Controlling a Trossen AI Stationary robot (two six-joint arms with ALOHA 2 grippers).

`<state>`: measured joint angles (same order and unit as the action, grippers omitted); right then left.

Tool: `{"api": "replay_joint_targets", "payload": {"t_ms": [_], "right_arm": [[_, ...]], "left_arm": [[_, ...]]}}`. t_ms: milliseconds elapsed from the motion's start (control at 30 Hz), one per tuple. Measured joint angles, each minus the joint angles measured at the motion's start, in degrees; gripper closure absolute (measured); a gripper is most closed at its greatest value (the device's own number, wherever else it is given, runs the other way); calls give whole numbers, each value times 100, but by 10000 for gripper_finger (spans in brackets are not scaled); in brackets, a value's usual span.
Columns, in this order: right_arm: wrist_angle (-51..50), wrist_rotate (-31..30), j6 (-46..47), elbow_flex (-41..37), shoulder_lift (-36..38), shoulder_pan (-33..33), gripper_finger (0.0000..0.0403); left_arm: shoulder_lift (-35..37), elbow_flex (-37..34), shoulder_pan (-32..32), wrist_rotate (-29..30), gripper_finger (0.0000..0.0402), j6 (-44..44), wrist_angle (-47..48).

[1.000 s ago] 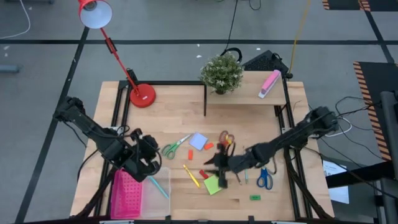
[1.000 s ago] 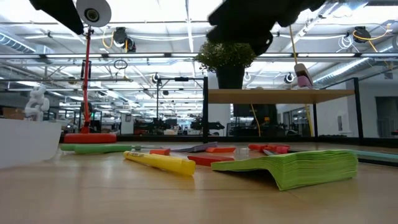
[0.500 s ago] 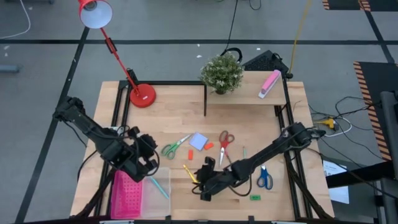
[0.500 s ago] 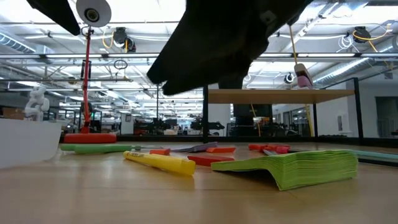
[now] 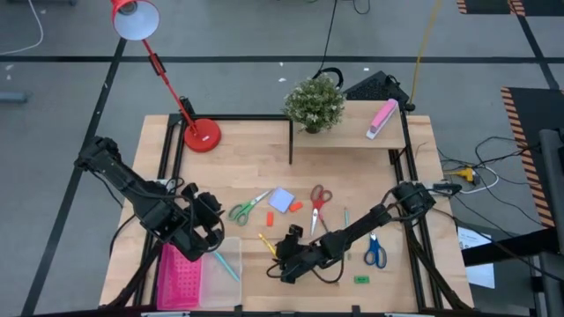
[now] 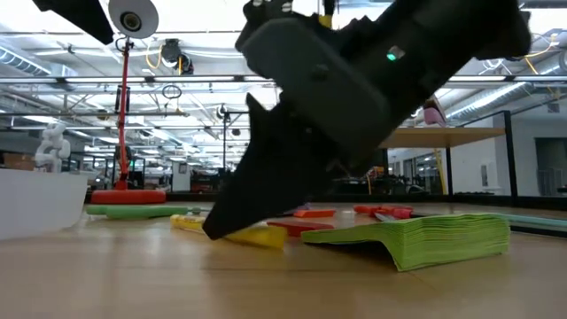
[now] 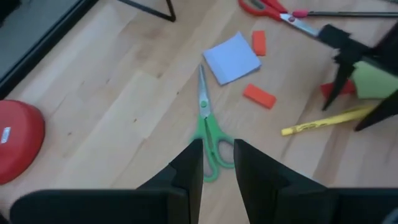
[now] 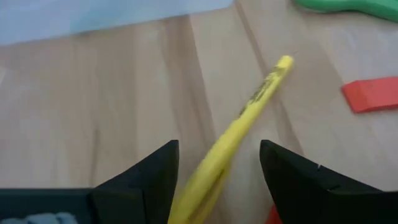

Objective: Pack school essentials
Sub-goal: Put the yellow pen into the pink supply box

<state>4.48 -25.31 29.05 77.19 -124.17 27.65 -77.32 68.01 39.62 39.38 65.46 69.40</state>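
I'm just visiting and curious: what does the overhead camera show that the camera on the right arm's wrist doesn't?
Only the overhead view shows the whole table: the blue-handled scissors, red-handled scissors, potted plant, red lamp, and the left pincer waiting near the pink tray.

Only the right wrist view shows up close that the right pincer is open, a finger on each side of the yellow marker.

Both show the marker, the green-handled scissors and the wooden table.
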Motion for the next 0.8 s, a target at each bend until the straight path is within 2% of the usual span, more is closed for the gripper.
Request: {"api": "replay_joint_targets", "payload": {"t_ms": [200,333,500,633,800], "right_arm": [[-136,132,-21,2,-8,-32,207],[-304,213,86,7,2,-85,250],[-411,417,734,11,16,-228,308],[-427,437,782,11,16,-290,351],[-411,447,709,15,-3,-411,372]], "left_arm": [[-2,0,-1,-4,309,-292,-210],[-2,0,-1,-2,309,-391,-231],[-2,0,-1,2,309,-392,-231],[-2,0,0,0,309,-388,-235],[-4,0,-1,0,309,-390,-242]]}}
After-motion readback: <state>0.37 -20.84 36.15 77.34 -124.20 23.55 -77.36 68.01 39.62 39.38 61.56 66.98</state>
